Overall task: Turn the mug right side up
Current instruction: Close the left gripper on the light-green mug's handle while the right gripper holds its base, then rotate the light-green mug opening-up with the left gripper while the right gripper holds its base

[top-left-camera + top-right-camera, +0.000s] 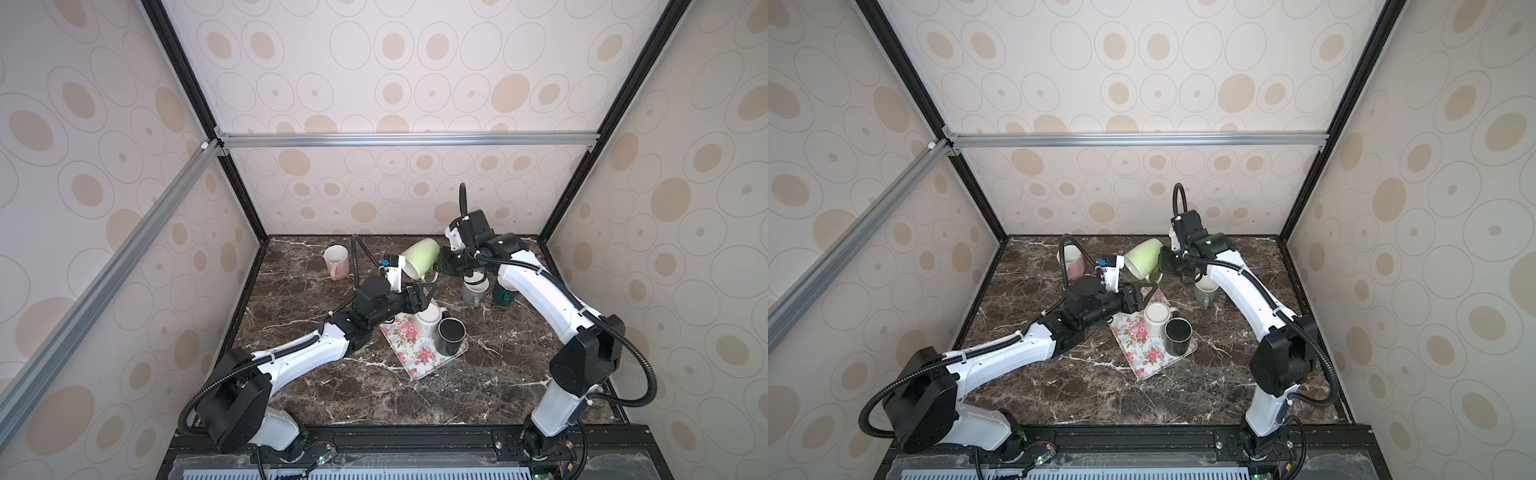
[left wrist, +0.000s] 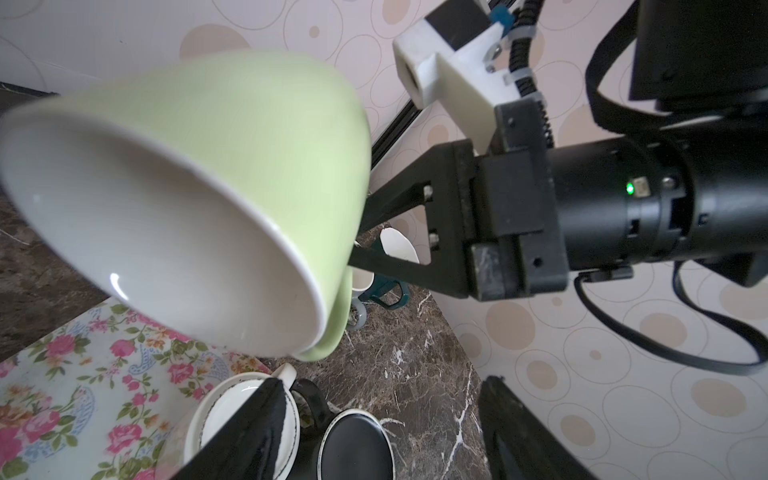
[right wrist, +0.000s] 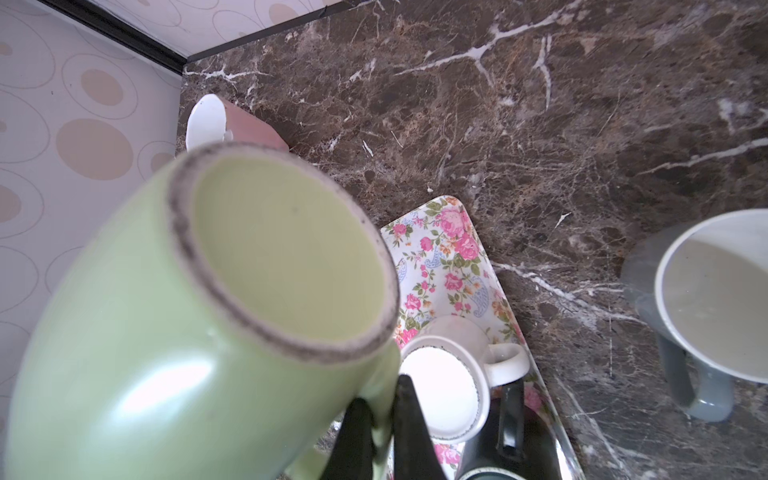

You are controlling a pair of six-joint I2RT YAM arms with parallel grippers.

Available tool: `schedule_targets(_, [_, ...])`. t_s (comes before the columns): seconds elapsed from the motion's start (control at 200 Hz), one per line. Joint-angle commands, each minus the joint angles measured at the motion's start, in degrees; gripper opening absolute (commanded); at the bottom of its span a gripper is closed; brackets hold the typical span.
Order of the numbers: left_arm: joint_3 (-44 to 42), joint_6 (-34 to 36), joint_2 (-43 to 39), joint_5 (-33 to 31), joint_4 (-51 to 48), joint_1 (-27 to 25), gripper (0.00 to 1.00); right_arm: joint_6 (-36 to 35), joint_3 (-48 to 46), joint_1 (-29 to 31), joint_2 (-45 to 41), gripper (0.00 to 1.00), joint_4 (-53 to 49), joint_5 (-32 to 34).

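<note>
Marble bench (image 1: 498,374) with a floral tray (image 1: 405,347) near its centre. Green mug (image 1: 422,257) is off the bench and tilted, mouth down toward the left arm, with the right tool (image 1: 442,264) clamped on its handle. Left tool (image 1: 424,295) has its fingers apart and empty, just below the mug. White mug (image 1: 428,318) and black mug (image 1: 451,334) stand side by side on the tray. Grey mug (image 1: 473,291) and dark green mug (image 1: 505,297) are under the right arm, pink mug (image 1: 336,259) back left.

The left arm (image 1: 299,357) and right arm (image 1: 536,286) share white shells, black joints and ribbed black cables (image 1: 653,384).
</note>
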Motion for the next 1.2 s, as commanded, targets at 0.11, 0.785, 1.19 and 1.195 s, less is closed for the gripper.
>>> schedule_targets(0.11, [5.15, 0.46, 3.12, -1.42, 1.56, -0.40, 0.63, 3.29, -0.78, -0.21, -4.17, 0.00, 4.53, -1.33])
schedule_targets(0.785, [5.37, 3.66, 3.46, -5.13, -2.70, -0.40, 0.59, 3.79, -3.20, -0.31, -4.97, 0.00, 5.75, -1.31])
schedule_targets(1.19, [8.28, 2.54, 7.85, -6.05, -0.16, -0.40, 0.51, 7.35, -7.54, -0.34, -6.32, 0.00, 9.01, -4.20])
schedule_targets(1.195, [8.33, 2.56, 7.87, -6.15, -0.14, -0.40, 0.51, 7.37, -7.59, -0.33, -6.36, 0.00, 9.06, -4.27])
